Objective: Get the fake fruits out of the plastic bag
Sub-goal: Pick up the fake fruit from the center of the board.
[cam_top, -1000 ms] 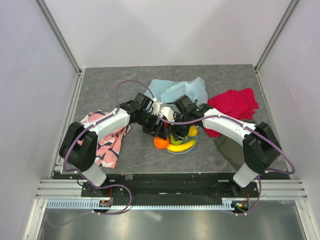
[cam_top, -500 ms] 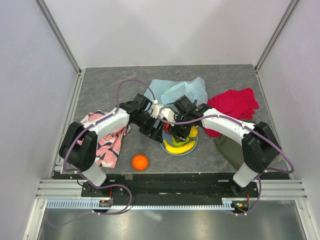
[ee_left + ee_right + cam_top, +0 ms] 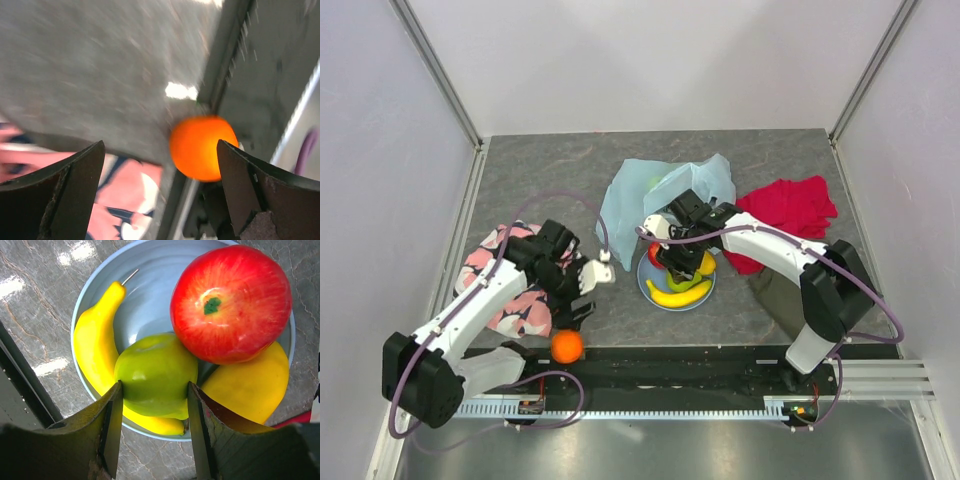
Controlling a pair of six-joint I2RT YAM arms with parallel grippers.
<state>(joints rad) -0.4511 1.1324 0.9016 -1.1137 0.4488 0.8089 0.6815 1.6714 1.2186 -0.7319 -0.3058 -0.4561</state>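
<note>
Overhead camera looking down, wrist cameras close above orange (image 3: 202, 147), plate (image 3: 150, 285)

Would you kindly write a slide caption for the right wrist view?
Right claw flanking a green apple on the light-blue plate, beside a red apple and a banana.

You have a glossy red plastic apple (image 3: 230, 302) and a glossy green plastic apple (image 3: 155, 375), both smooth, on a round light-blue plate (image 3: 150, 295) with a satin sheen (plastic or glazed, hard to tell). The thin pale-blue plastic bag (image 3: 625, 200) looks crinkly; the grey table top (image 3: 540, 170) is matt, stone-veined.
</note>
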